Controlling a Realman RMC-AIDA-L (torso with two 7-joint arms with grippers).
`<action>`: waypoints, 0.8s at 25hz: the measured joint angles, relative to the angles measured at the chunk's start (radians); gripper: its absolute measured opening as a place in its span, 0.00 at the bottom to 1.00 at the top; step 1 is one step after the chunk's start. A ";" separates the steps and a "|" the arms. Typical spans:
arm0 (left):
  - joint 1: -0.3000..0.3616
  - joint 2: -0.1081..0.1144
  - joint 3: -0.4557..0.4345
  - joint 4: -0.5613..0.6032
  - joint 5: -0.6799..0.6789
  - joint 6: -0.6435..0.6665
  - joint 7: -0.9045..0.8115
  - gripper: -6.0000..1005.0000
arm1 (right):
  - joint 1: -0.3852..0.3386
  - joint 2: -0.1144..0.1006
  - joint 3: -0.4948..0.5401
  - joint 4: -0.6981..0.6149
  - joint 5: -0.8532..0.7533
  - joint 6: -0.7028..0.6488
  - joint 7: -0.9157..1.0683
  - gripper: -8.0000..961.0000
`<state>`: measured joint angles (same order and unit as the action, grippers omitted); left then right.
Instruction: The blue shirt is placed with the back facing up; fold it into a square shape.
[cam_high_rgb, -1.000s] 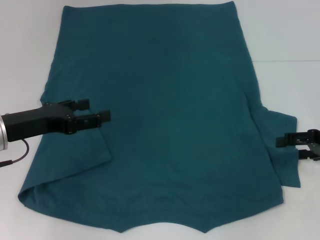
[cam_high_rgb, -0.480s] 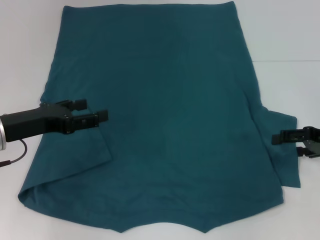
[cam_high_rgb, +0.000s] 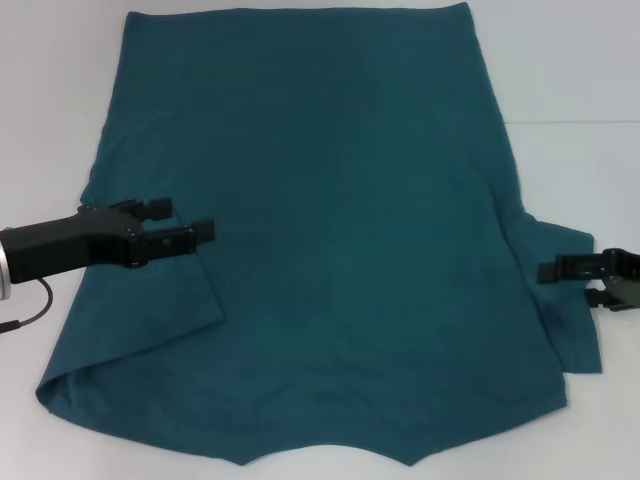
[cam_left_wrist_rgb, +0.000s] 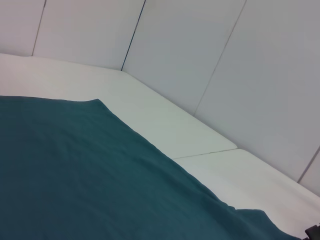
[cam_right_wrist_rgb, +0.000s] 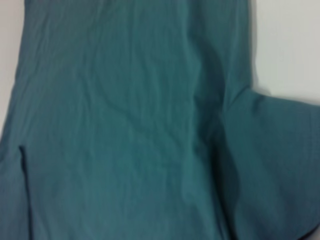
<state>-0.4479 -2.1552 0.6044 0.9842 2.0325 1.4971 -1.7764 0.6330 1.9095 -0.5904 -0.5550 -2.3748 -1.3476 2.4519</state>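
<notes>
The blue shirt (cam_high_rgb: 340, 200) lies flat on the white table (cam_high_rgb: 570, 60), plain side up, its hem at the far end. Its left sleeve is folded inward over the body (cam_high_rgb: 150, 310). Its right sleeve (cam_high_rgb: 570, 320) still lies spread out to the side. My left gripper (cam_high_rgb: 192, 218) hovers open and empty over the shirt's left side, above the folded sleeve. My right gripper (cam_high_rgb: 548, 270) is at the right edge of the head view, over the right sleeve near the armpit. The shirt also shows in the left wrist view (cam_left_wrist_rgb: 75, 175) and fills the right wrist view (cam_right_wrist_rgb: 125, 125).
Bare white table (cam_left_wrist_rgb: 165, 125) surrounds the shirt on the left, right and far sides. A seam (cam_high_rgb: 575, 122) crosses the table on the right. Grey wall panels (cam_left_wrist_rgb: 210, 50) stand behind the table. A cable (cam_high_rgb: 30, 312) hangs from my left arm.
My right gripper has moved a little left and up, further over the right sleeve. My left gripper has drawn back very slightly. The shirt has not moved.
</notes>
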 joint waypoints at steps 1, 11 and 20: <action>0.000 0.000 0.000 0.000 0.000 0.000 0.000 0.88 | -0.002 -0.001 0.002 0.002 0.014 -0.004 -0.007 0.98; 0.000 -0.001 0.000 -0.003 0.000 -0.002 0.000 0.88 | 0.003 -0.007 -0.011 0.014 -0.008 0.006 -0.014 0.98; 0.000 -0.003 -0.001 -0.002 0.000 -0.002 0.000 0.88 | 0.011 -0.001 -0.016 0.016 -0.016 0.015 -0.017 0.97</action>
<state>-0.4480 -2.1582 0.6037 0.9822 2.0325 1.4956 -1.7763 0.6436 1.9088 -0.6059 -0.5394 -2.3912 -1.3323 2.4350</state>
